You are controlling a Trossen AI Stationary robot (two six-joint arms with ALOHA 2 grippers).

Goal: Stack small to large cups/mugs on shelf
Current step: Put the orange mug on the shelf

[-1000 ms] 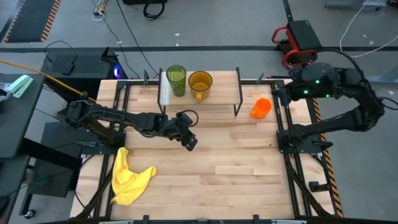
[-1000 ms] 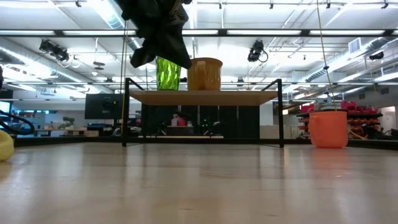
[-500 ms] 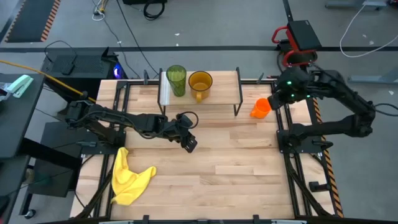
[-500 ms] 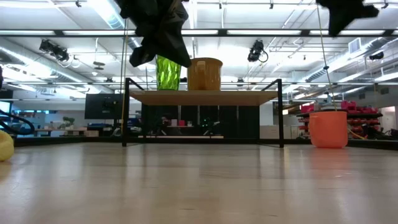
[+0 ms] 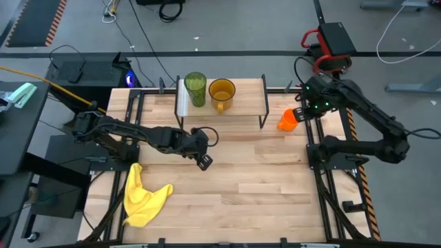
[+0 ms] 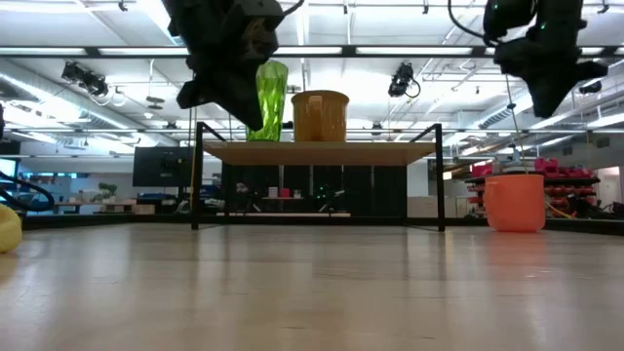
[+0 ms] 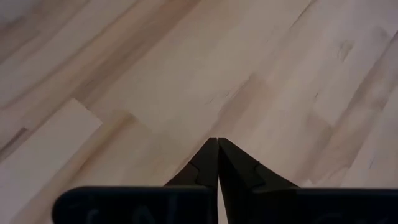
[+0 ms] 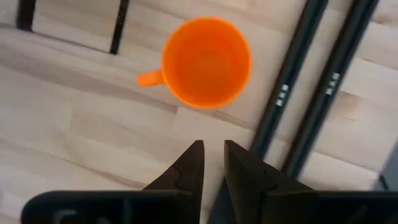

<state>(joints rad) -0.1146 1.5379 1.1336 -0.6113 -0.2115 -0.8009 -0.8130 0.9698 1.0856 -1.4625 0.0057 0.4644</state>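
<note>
Looking straight down on the desk (image 5: 241, 186), you see the green tumbler (image 5: 195, 88) and amber mug (image 5: 222, 91) standing side by side on the shelf (image 5: 248, 96) at 12 o'clock. The orange mug (image 5: 289, 120) sits on the desk at 2 o'clock, just beside the shelf. Your right tool (image 8: 212, 163) hangs above it, fingers parted, grasping nothing. Your left tool (image 7: 217, 163) is clenched empty over bare desk near centre.

green tumbler (image 6: 269, 100) partly hidden behind left arm in low view, yellow cloth (image 6: 8, 230) cut off at edge
</note>
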